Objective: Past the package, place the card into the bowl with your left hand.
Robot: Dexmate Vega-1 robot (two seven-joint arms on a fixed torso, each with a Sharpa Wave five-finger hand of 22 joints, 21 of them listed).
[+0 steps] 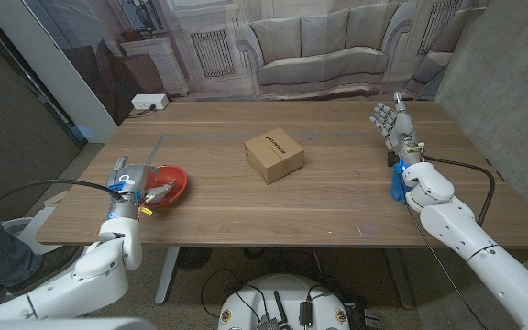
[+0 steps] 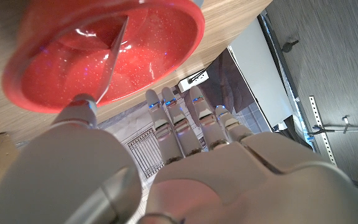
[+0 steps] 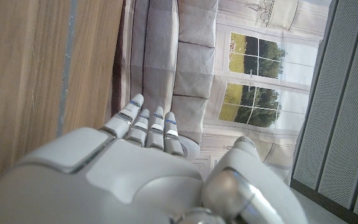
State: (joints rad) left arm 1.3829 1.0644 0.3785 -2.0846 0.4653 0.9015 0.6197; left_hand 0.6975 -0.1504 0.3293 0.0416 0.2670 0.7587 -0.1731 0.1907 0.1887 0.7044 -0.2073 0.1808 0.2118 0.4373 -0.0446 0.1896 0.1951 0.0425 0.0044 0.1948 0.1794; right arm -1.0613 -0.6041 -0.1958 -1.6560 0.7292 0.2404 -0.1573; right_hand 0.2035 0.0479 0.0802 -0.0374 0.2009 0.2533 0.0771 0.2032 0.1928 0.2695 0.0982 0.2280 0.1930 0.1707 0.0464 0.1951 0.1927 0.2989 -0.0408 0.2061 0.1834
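I see a long brown wooden table (image 1: 337, 206). A red bowl (image 1: 170, 183) sits on it near my left side. A brown cardboard box (image 1: 274, 156) sits in the middle, well apart from the bowl.

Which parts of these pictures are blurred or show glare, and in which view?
Left wrist view: the robot hand is close and soft, the bowl sharper, with small glints and a thin clear card in it. Right wrist view: the bright window is clear, the close robot hand soft. Head view: evenly lit, the box sharp.
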